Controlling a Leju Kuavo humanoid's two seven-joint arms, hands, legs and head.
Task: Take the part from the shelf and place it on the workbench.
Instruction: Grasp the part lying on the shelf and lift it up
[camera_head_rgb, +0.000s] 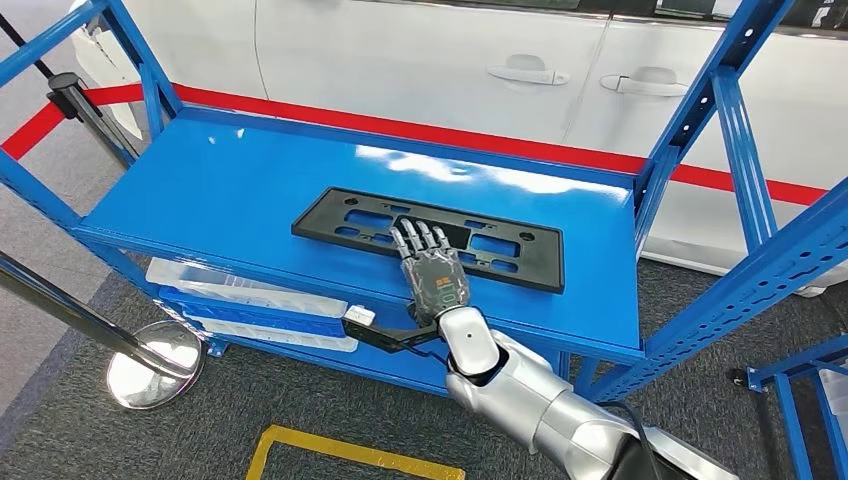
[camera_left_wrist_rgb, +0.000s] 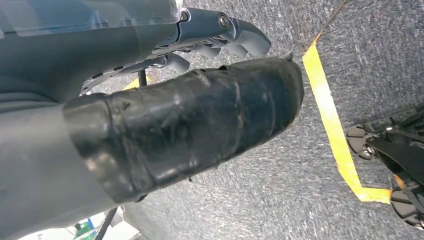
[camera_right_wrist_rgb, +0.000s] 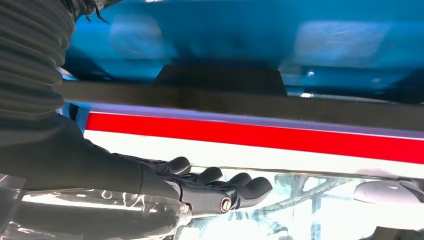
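Observation:
The part is a flat black plate frame (camera_head_rgb: 541, 266) with cut-out slots, lying flat on the top board of the blue shelf (camera_head_rgb: 220, 190), right of the middle. My right hand (camera_head_rgb: 431, 266) reaches in from the near edge and lies over the part's near middle, fingers stretched out and apart. In the right wrist view the part (camera_right_wrist_rgb: 250, 103) is a dark band, and a strip of background shows between it and the fingers (camera_right_wrist_rgb: 235, 186), which grip nothing. My left hand (camera_left_wrist_rgb: 150, 105) hangs over the grey carpet, holding nothing.
A white car with a red barrier belt in front of it stands right behind the shelf. Blue uprights (camera_head_rgb: 700, 110) frame the shelf's right end. Clear plastic trays (camera_head_rgb: 240, 290) lie on the lower board. A chrome post base (camera_head_rgb: 150, 365) is at the left, and yellow floor tape (camera_head_rgb: 350, 450) is below.

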